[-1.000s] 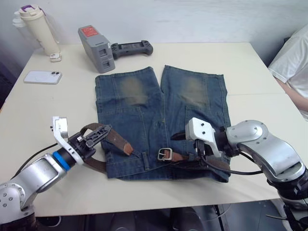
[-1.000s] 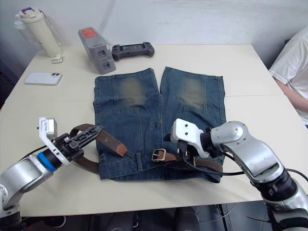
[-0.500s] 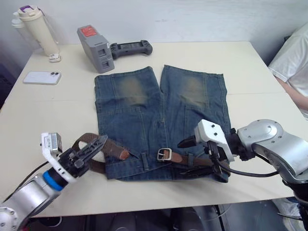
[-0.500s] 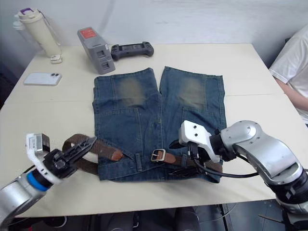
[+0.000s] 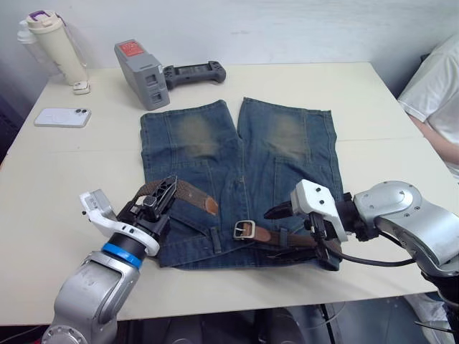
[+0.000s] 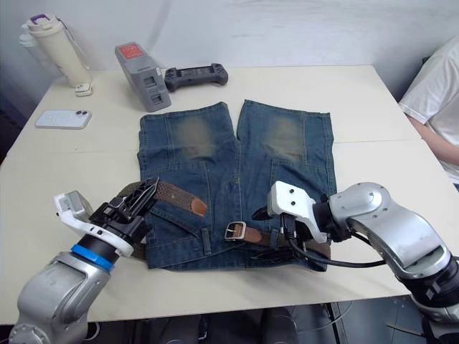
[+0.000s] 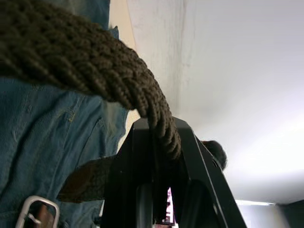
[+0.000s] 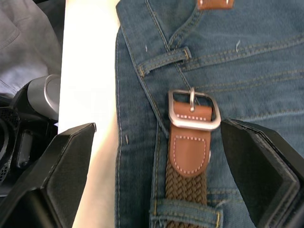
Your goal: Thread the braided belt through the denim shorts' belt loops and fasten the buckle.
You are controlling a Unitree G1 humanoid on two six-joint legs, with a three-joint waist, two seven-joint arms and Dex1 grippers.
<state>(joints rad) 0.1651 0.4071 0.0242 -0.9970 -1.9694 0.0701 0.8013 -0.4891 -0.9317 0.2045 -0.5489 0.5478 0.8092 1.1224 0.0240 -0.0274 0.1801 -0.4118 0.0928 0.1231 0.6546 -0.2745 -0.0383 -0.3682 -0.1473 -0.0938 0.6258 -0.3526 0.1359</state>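
Note:
The denim shorts (image 5: 237, 150) lie flat on the table, waistband toward me. The braided belt (image 5: 183, 192) runs along the waistband. Its silver buckle (image 8: 194, 111) on the tan leather end rests near the middle, just past a belt loop (image 8: 164, 61). My left gripper (image 5: 161, 199) is shut on the belt's braid (image 7: 142, 102) above the shorts' left hip, and the free tan tip (image 5: 210, 206) points toward the middle. My right gripper (image 5: 278, 229) is open and straddles the belt just right of the buckle (image 5: 245, 229), touching nothing.
At the back left stand a cream bottle (image 5: 57, 43), a white phone (image 5: 63, 116), a grey box (image 5: 143, 72) and a black controller (image 5: 193, 72). A person's white sleeve (image 5: 437, 93) is at the right edge. The table's front edge (image 5: 237, 290) is near the waistband.
My left gripper has carried the belt's free end slightly up and rightward over the shorts' left hip. My right gripper drew back slightly right, then held still.

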